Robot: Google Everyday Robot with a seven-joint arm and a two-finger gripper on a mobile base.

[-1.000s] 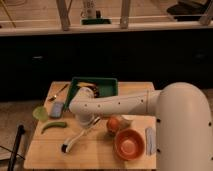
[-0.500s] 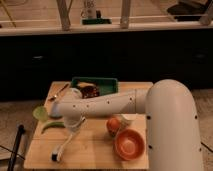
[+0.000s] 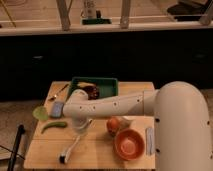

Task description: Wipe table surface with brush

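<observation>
The table surface (image 3: 100,152) is a light wooden plank top. My white arm reaches in from the right, across the middle of the table. The gripper (image 3: 81,128) points down at the left-centre of the table. It is shut on the top of the brush (image 3: 72,146). The brush's white handle slants down to the left. Its dark bristle head (image 3: 62,159) rests on the wood near the front left edge.
A green tray (image 3: 107,82) with dark items stands at the back. A metal spoon (image 3: 59,92), a pale green round thing (image 3: 40,113) and a green vegetable (image 3: 54,126) lie at the left. An orange fruit (image 3: 114,124), an orange bowl (image 3: 130,144) and a small white item (image 3: 149,137) are at the right.
The gripper and brush moved only a little over the last second. The bristle head has stayed near the front left edge.
</observation>
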